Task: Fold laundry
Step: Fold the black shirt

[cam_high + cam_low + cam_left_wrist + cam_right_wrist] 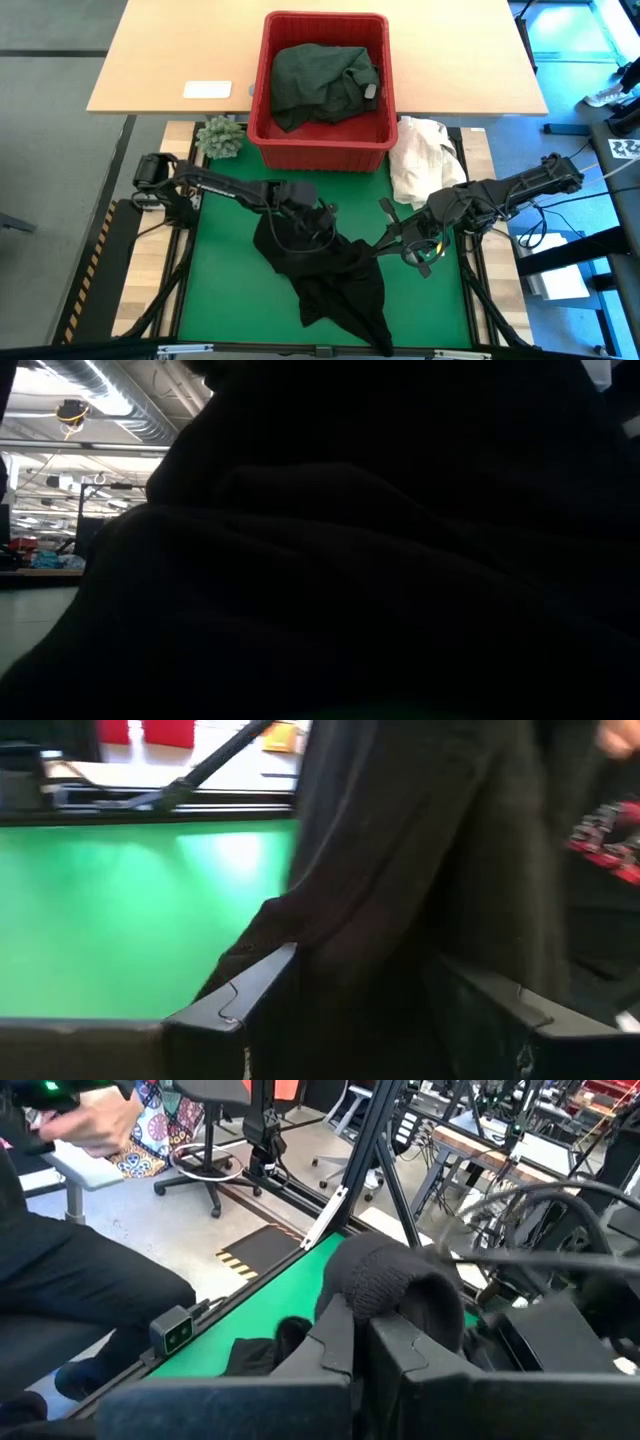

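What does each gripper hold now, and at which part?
Both hold the black garment: the left gripper has cloth between its fingers at the upper left part, and the right gripper pinches a fold at its right edge.

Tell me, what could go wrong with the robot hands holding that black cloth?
1. The right hand is shut on only a small bunched bit of the black garment. A pull might make it slip out.
2. The left hand has cloth draped between its spread fingers, so its hold looks loose and the garment could drop back onto the green mat.
3. The garment's tail hangs over the mat's near edge and could drag off when lifted.
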Robot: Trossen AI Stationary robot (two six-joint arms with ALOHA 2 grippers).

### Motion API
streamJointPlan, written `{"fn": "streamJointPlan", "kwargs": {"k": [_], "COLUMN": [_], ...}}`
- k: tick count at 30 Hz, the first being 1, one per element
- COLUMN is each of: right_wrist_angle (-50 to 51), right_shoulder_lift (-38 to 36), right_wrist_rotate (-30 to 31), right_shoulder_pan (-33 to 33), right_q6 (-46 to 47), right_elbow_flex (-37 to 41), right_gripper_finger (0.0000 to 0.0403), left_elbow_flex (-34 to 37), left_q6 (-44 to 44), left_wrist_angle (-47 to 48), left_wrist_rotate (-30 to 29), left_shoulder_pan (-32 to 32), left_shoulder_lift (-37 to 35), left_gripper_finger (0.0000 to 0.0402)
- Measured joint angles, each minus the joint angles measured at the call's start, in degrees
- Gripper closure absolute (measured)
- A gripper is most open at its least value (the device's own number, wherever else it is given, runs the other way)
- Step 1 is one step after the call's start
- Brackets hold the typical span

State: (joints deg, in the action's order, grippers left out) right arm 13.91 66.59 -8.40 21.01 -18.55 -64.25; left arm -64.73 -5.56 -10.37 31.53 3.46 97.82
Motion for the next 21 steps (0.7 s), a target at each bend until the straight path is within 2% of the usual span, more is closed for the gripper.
{"fn": "streamJointPlan", "kwargs": {"k": [4,8,9,13,21], "right_wrist_angle": [1.8,3.3,3.7,5.4,8.9], "right_shoulder_lift": [0.0,0.0,0.0,-0.2,-0.5], "right_wrist_rotate": [2.0,5.2,5.8,6.4,6.5], "right_shoulder_pan": [0.0,0.0,0.0,0.0,0.0], "right_q6": [-1.1,-2.4,-2.6,-3.0,-3.0], "right_elbow_flex": [0.0,0.0,0.0,0.0,0.0], "right_gripper_finger": [0.0400,0.0397,0.0397,0.0399,0.0397], "left_elbow_flex": [0.0,0.0,0.0,0.0,0.0], "left_q6": [2.8,6.8,7.4,10.3,17.0], "left_wrist_angle": [0.1,0.6,1.5,4.2,5.5], "left_wrist_rotate": [-0.4,-0.4,-0.5,-5.8,-16.3], "left_shoulder_pan": [1.8,3.1,3.2,3.5,4.5], "left_shoulder_lift": [0.0,-0.3,-0.7,-3.4,-12.3], "left_gripper_finger": [0.0260,0.0366,0.0383,0.0398,0.0400]}}
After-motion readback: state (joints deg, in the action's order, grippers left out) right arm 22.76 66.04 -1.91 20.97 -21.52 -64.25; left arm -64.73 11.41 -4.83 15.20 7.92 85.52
